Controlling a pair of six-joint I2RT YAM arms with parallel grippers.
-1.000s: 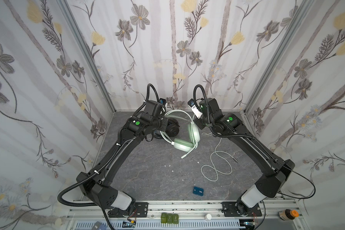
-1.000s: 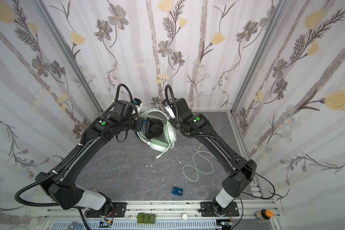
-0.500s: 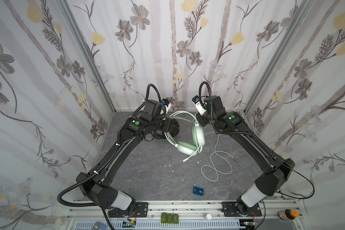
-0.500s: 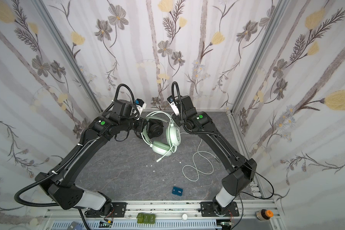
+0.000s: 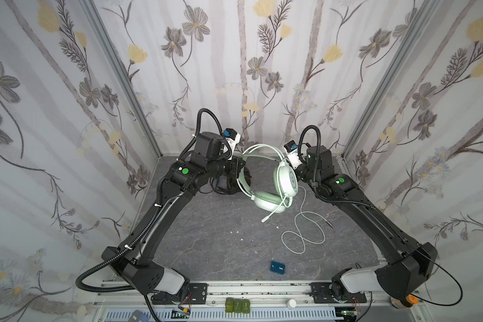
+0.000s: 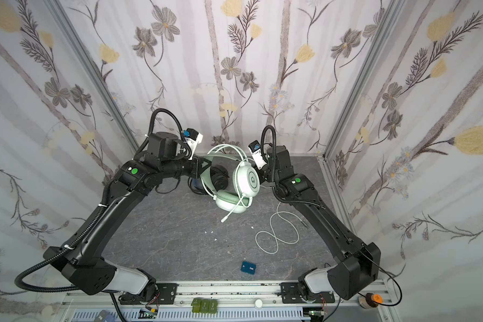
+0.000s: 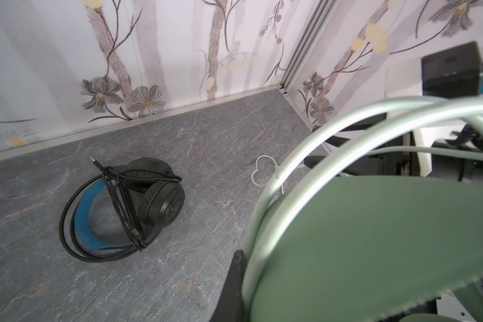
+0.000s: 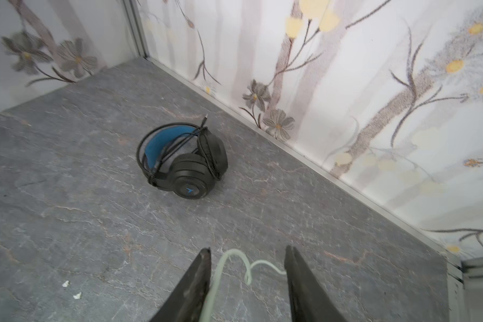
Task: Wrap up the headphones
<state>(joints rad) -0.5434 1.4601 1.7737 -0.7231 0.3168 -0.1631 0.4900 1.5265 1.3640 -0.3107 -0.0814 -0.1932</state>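
The mint-green headphones [image 5: 286,179] [image 6: 248,179] hang above the table at the back, and my left gripper [image 5: 239,170] [image 6: 200,167] is shut on their headband [image 7: 265,212]. One dark finger [image 7: 233,281] presses against that band. Their pale cable [image 5: 304,237] [image 6: 276,237] trails down to loops on the table. My right gripper [image 8: 247,251] stands open just right of the ear cup, with a bend of the cable [image 8: 229,258] lying loose between its fingers. The black headphones [image 7: 151,200] [image 8: 190,167] lie on the table with their cable wound round them.
A small blue box [image 5: 278,267] [image 6: 248,268] lies near the front edge. Small white scraps [image 5: 234,231] dot the middle of the grey table [image 5: 207,245]. Flowered walls close in the back and both sides, and the black headset lies near the back wall.
My right gripper has opened and drawn back to the right. The mint-green headset has swung right with it. The left gripper stays shut on the headband.
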